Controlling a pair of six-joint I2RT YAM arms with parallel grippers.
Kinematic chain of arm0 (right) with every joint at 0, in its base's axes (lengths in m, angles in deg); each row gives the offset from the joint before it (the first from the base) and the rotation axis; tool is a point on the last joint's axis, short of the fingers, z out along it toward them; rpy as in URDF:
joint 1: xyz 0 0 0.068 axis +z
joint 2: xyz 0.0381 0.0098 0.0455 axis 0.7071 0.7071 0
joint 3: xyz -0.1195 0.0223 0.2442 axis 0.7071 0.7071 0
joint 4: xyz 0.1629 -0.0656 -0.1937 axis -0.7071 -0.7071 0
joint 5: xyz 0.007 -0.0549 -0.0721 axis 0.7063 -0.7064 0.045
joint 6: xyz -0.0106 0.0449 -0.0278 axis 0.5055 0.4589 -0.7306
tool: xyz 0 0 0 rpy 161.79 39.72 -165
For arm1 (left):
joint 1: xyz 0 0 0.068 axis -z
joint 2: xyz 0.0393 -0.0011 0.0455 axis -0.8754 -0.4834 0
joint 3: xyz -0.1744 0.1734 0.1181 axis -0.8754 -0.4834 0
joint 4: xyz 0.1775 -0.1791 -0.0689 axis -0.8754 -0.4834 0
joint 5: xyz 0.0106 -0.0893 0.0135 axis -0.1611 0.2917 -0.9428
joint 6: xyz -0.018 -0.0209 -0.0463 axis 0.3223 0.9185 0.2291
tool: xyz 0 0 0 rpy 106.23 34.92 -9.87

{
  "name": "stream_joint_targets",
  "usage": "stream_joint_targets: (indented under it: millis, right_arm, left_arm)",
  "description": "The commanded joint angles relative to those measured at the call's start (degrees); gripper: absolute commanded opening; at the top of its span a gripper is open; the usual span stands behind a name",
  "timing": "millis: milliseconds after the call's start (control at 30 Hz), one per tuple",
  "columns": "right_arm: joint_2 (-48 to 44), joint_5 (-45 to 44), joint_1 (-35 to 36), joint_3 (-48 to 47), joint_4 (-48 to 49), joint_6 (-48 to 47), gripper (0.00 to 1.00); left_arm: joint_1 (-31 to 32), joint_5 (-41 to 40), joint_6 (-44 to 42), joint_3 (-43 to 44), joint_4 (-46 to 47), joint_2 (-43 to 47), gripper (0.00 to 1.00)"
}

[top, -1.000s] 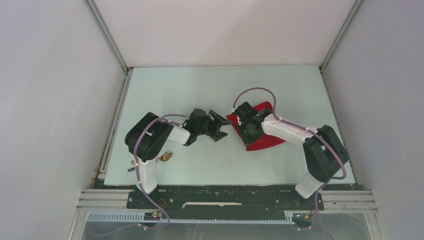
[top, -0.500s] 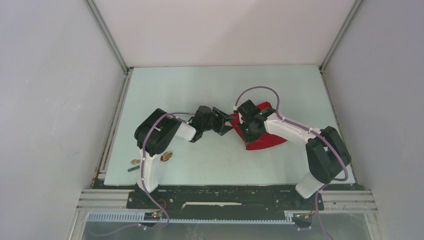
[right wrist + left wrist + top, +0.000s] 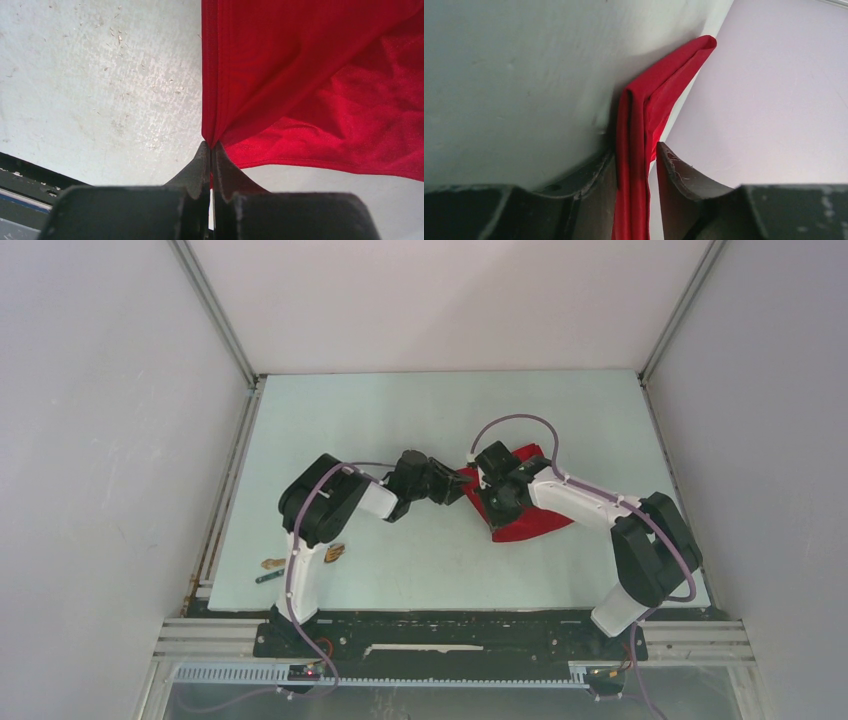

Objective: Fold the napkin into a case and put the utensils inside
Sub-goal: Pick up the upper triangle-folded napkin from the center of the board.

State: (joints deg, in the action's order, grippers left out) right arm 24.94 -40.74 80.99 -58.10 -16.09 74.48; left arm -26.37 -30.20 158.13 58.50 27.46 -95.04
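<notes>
The red napkin (image 3: 530,525) lies partly folded right of the table's middle. My right gripper (image 3: 492,508) is shut on the napkin's (image 3: 310,75) edge, the cloth pinched at the tips of the gripper (image 3: 211,146). My left gripper (image 3: 462,485) has reached the napkin's left corner. In the left wrist view a folded edge of the napkin (image 3: 644,125) runs between the jaws of the left gripper (image 3: 634,152); the cloth rests against the left finger and a thin gap shows at the right finger (image 3: 674,175). The wooden fork (image 3: 333,553) and teal utensil (image 3: 267,578) lie by the left arm's base.
Grey walls close the table (image 3: 400,420) in on the left, back and right. The left arm's upright link (image 3: 305,575) partly covers the fork. The black base rail (image 3: 450,630) runs along the near edge.
The left arm has reached to the right until its gripper came around the napkin's left corner, and its jaws have narrowed. The right gripper holds the napkin in place.
</notes>
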Motion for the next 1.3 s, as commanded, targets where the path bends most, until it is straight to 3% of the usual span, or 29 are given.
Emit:
stream_joint_targets:
  millis: [0,467,533,767,1100,1267]
  right_arm:
    - [-1.9,0.4,0.0,0.4,0.8,0.1,0.0]
    - [-0.4,0.5,0.9,0.5,1.1,0.0,0.0]
    - [-0.2,-0.3,1.0,0.5,1.0,0.1,0.0]
    - [3.6,-5.5,2.7,0.5,1.3,2.4,0.01]
    - [3.0,-15.2,9.0,2.3,5.1,5.7,0.51]
    - [-0.9,-22.0,11.3,4.1,10.4,8.4,0.65]
  left_arm:
    - [0.0,-1.5,-3.3,2.5,-1.5,-0.9,0.4]
    - [-1.0,-1.2,-8.0,5.1,-4.7,-1.0,0.21]
    - [-1.1,-1.2,-8.3,5.0,-4.9,-0.8,0.14]
    - [-1.3,-1.0,-9.6,4.9,-6.8,0.5,0.04]
    - [-1.2,0.5,-9.2,5.0,-6.7,0.6,0.0]
    - [-1.3,1.7,-8.4,4.8,-6.2,0.5,0.0]
